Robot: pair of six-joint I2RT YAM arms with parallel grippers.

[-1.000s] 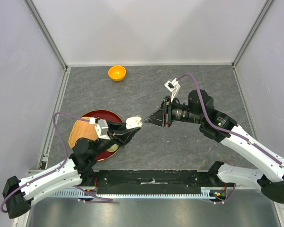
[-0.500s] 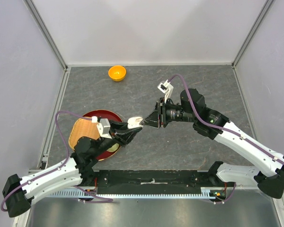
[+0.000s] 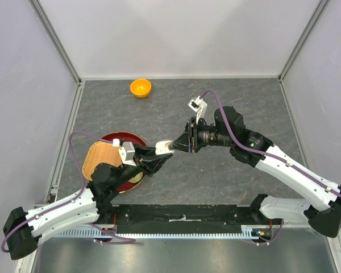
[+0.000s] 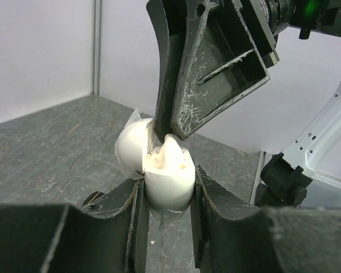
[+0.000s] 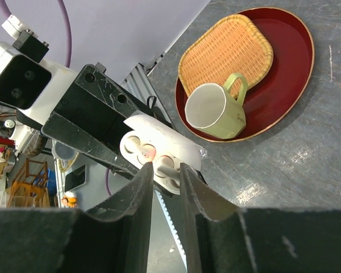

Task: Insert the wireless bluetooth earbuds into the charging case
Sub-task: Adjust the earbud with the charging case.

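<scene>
My left gripper (image 3: 158, 153) is shut on the white charging case (image 3: 165, 146) and holds it above the table with its lid open. In the left wrist view the case (image 4: 169, 190) sits between my fingers, its lid (image 4: 131, 148) swung to the left. My right gripper (image 3: 179, 146) meets the case tip to tip. It is shut on a white earbud (image 5: 168, 172), whose stem lies between the fingers at a case socket (image 5: 159, 149). The earbud's top (image 4: 171, 149) shows in the case mouth under the right gripper's fingers (image 4: 182, 96). No black earbuds are in view.
A red round tray (image 3: 125, 136) under the left arm holds a wicker basket (image 3: 99, 159) and a green mug (image 5: 213, 114). An orange bowl (image 3: 140, 87) stands at the back of the grey table. Walls close in the left, right and back.
My right gripper has moved left and now touches the open case. My left gripper has held the case in almost the same place.
</scene>
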